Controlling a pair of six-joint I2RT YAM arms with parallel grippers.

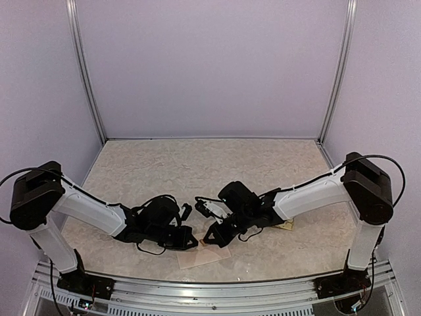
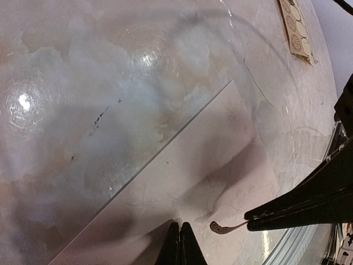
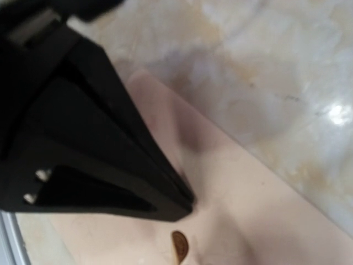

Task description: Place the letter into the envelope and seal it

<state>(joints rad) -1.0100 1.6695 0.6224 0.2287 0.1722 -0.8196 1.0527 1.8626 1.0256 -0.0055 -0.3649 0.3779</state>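
From above, the envelope (image 1: 204,257) lies flat at the middle of the worktop's (image 1: 197,164) near edge. The left gripper (image 1: 187,238) and right gripper (image 1: 214,234) meet over it, and the sticker sheet (image 1: 286,225) sits off toward the right edge. In the left wrist view, the left gripper's (image 2: 179,237) jaws are clenched with nothing between them, tips down on the envelope (image 2: 187,165). The right gripper (image 2: 248,219) reaches in beside it with a curled round sticker (image 2: 219,227) at its tip. In the right wrist view, that round sticker (image 3: 179,247) hangs edge-on just under the clenched fingers (image 3: 165,193), apparently pinched, though blur leaves this unsure. The curled sticker could cling to the finger or land off the flap, and the envelope (image 3: 265,221) could slide.
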